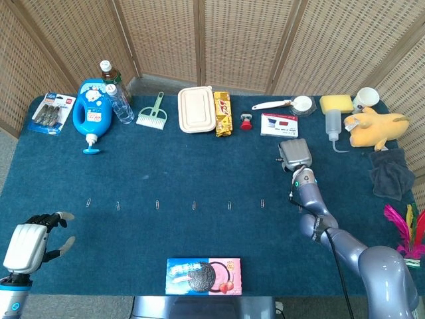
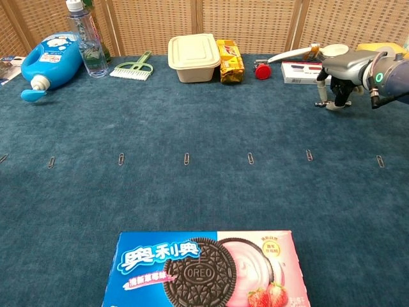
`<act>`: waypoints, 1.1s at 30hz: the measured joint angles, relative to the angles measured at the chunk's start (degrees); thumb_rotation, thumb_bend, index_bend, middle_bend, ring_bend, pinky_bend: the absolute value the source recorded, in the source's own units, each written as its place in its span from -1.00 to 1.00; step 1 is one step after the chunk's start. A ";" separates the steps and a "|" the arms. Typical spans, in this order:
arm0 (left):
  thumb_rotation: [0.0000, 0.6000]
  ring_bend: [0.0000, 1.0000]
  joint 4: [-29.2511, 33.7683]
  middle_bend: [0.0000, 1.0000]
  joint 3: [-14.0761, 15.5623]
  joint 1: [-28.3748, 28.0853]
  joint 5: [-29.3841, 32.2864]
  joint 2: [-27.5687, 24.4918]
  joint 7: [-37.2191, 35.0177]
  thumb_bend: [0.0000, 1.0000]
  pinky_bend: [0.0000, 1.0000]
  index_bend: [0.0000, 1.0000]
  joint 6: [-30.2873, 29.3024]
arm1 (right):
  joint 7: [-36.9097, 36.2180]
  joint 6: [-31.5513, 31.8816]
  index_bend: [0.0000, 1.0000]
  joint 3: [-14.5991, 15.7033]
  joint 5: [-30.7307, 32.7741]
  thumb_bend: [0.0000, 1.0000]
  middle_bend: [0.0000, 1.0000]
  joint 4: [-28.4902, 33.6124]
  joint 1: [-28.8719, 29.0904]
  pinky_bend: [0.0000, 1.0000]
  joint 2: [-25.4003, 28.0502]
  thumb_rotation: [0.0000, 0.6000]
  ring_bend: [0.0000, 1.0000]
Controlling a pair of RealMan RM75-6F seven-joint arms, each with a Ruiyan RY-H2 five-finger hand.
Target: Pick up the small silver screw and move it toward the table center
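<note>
The left hand (image 1: 30,242) hangs low at the near left corner of the worktop (image 1: 199,166). Its dark fingers (image 1: 50,217) are spread apart and hold nothing.

The right hand (image 1: 295,154) is at the far right, just in front of the red-and-white box (image 1: 279,124). In the chest view its grey back is level and its fingers (image 2: 321,93) curl down, with the tips at or just above the blue carpet. They are drawn close together. I cannot tell whether they grip the screw at their tips yet.

The small silver screw can be made out at the right hand's fingertips. The chest view shows it.

A biscuit box (image 2: 204,268) lies at the near edge, in the middle.
</note>
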State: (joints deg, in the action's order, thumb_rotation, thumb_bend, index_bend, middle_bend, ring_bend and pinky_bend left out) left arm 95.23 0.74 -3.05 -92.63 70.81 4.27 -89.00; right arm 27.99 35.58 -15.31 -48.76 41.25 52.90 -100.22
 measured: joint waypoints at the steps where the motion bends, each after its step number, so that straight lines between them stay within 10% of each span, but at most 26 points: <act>1: 1.00 -0.07 -0.05 0.02 0.03 0.03 0.01 -0.01 -0.03 -0.17 -0.13 -0.25 -0.01 | 0.08 -0.04 0.01 -0.03 0.12 -0.29 0.65 -0.07 0.08 0.30 -0.07 1.00 0.62; 33: 1.00 -0.07 -0.93 0.01 0.03 0.44 0.42 -0.01 -0.72 -0.17 -0.13 -0.25 -0.16 | 5.84 -2.45 0.18 -0.62 7.13 -0.21 0.67 -2.59 2.39 0.30 -1.61 1.00 0.65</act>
State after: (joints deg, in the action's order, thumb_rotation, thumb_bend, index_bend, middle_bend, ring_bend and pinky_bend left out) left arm 94.30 0.78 -2.61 -92.21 70.80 3.55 -89.17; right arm 33.83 33.13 -15.93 -41.63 38.66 55.29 -101.83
